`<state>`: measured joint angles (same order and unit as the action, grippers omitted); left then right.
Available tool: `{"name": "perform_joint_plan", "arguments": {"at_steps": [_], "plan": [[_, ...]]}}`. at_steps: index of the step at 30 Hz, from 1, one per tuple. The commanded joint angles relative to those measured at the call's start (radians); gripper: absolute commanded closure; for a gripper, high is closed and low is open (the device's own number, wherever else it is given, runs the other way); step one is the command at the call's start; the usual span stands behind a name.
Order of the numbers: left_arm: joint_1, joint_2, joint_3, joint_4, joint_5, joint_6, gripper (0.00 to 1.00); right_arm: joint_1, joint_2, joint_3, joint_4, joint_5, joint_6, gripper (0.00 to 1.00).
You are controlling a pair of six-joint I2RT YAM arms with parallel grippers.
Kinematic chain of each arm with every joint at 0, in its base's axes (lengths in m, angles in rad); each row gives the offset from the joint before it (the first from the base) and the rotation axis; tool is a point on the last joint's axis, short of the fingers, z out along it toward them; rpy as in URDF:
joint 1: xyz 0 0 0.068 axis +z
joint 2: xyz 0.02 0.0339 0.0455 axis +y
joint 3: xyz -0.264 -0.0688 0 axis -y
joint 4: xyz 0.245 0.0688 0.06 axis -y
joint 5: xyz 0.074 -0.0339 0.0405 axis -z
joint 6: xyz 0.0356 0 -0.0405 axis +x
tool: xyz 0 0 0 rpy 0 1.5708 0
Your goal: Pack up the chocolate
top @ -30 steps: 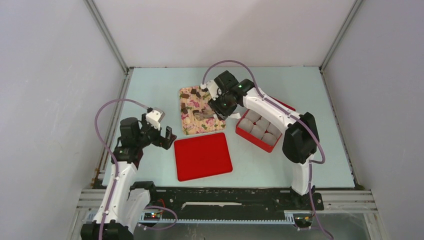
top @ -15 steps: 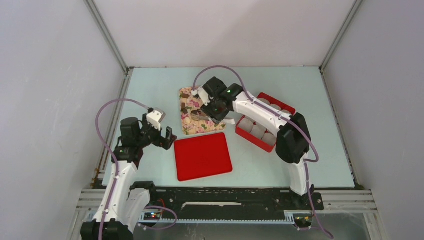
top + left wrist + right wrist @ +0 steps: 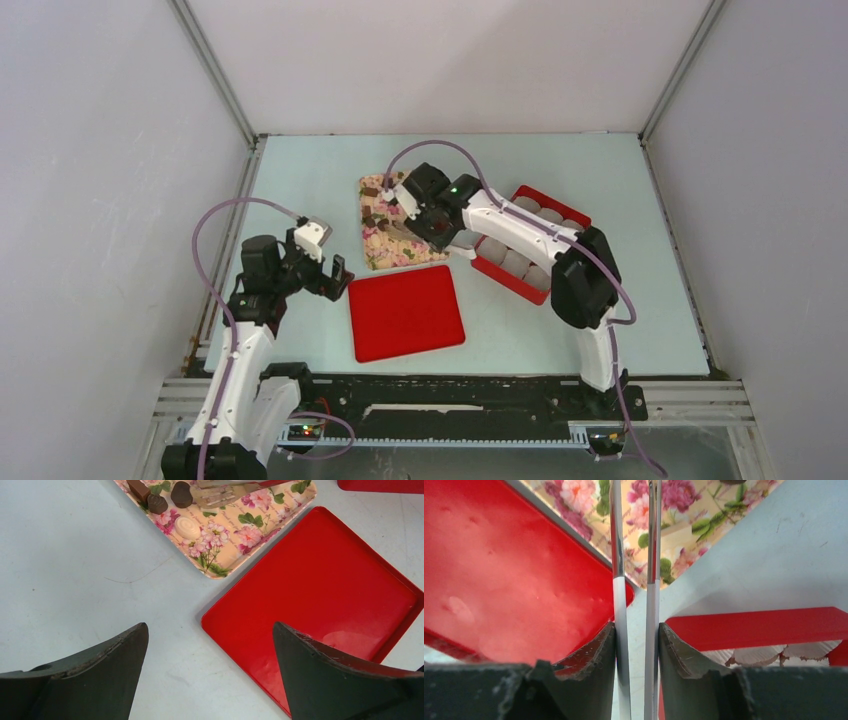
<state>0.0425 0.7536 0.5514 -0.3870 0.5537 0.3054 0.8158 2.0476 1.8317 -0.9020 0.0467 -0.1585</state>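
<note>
Several chocolate pieces lie on the far left of the floral tray [image 3: 392, 252]: dark brown lumps [image 3: 157, 503], a dark heart [image 3: 181, 494] and a pale one [image 3: 187, 527]. My right gripper [image 3: 432, 212] is over the tray and shut on metal tongs with white handles [image 3: 617, 555]. The tongs' toothed tips [image 3: 220, 493] rest right beside the dark heart. Whether they grip a piece I cannot tell. My left gripper [image 3: 336, 277] is open and empty, low over the table left of the red lid [image 3: 330, 580].
The red box [image 3: 497, 267] with grey-white paper cups [image 3: 517, 258] stands right of the floral tray. The flat red lid [image 3: 405, 312] lies in front of the tray. Grey walls close in the table on three sides.
My right gripper has moved down a little with the tongs, still over the floral tray. The left arm has not moved.
</note>
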Motion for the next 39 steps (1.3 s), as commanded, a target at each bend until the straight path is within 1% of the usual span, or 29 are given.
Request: {"name": "perform_joint_plan", "arguments": {"at_steps": [1,7,10,12,17,24,28,34,39], "plan": [[0.005,-0.011,-0.013,-0.004,0.019,0.038,0.03,-0.006,-0.156,-0.050,0.030,-0.032,-0.038,0.76],[0.004,-0.017,-0.010,-0.019,0.019,0.052,0.03,-0.020,-0.281,-0.126,0.058,-0.036,-0.065,0.80],[0.004,-0.017,-0.010,-0.024,0.025,0.060,0.03,-0.043,-0.330,-0.148,0.059,-0.036,-0.081,0.80],[0.004,-0.012,-0.008,-0.025,0.033,0.062,0.03,-0.067,-0.366,-0.167,0.063,-0.071,-0.090,0.80],[0.005,0.000,0.005,-0.040,0.056,0.066,0.04,-0.190,-0.443,-0.225,0.078,-0.122,-0.092,0.81],[0.004,-0.003,-0.005,-0.037,0.047,0.076,0.04,-0.388,-0.542,-0.308,0.090,-0.186,-0.084,0.83],[0.004,-0.003,-0.004,-0.036,0.043,0.075,0.05,-0.481,-0.608,-0.364,0.096,-0.202,-0.085,0.84],[0.004,-0.003,-0.005,-0.042,0.036,0.083,0.05,-0.581,-0.673,-0.443,0.091,-0.207,-0.091,0.87],[0.004,0.001,-0.004,-0.044,0.041,0.084,0.05,-0.626,-0.696,-0.493,0.090,-0.163,-0.110,0.86]]}}
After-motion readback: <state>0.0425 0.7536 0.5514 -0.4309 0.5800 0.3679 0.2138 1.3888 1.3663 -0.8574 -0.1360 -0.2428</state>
